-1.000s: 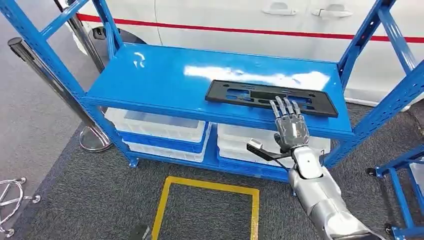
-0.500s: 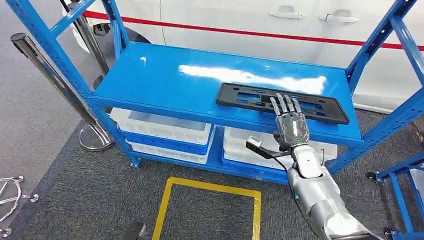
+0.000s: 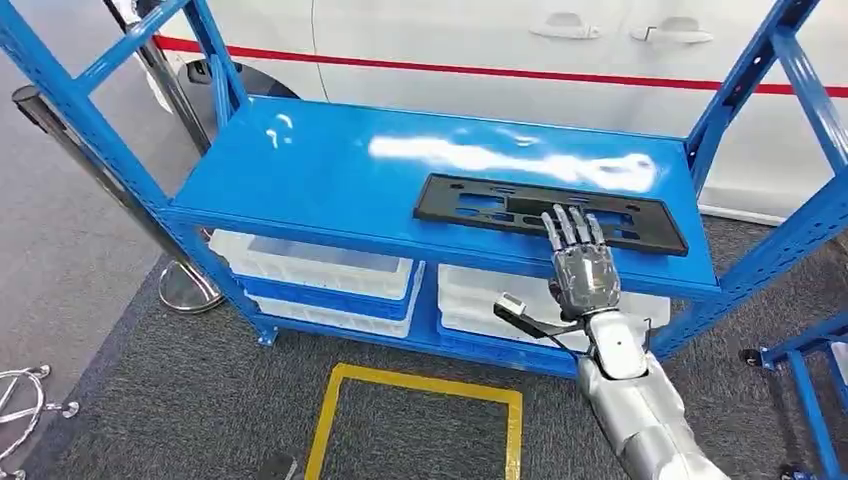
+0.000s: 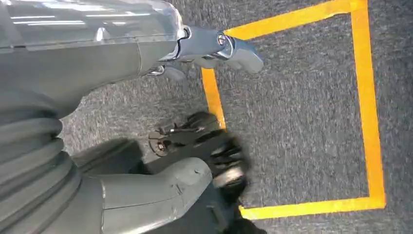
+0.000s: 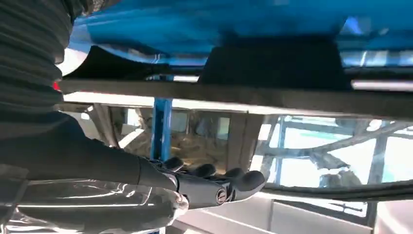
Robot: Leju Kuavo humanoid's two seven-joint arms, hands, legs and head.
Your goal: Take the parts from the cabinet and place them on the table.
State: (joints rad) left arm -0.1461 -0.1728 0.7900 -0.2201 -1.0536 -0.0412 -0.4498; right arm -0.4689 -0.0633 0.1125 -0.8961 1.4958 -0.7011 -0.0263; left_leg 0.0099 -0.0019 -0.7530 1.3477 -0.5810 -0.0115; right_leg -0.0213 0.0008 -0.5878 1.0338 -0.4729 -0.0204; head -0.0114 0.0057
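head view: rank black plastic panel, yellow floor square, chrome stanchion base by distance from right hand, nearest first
1. black plastic panel: on the blue shelf, under the fingertips of the right hand.
2. yellow floor square: on the carpet, lower left of the hand.
3. chrome stanchion base: far left, beside the rack leg.

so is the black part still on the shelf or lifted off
On the shelf. The black part lies flat on the blue shelf; the right hand reaches over its near edge, fingers extended, not gripping it.

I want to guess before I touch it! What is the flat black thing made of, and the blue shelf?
The flat black part looks like moulded plastic: matte, no shine, with cut-out slots. The blue shelf looks like painted metal: glossy, with bright white reflections and punched holes in its posts. Both are guesses from looks.
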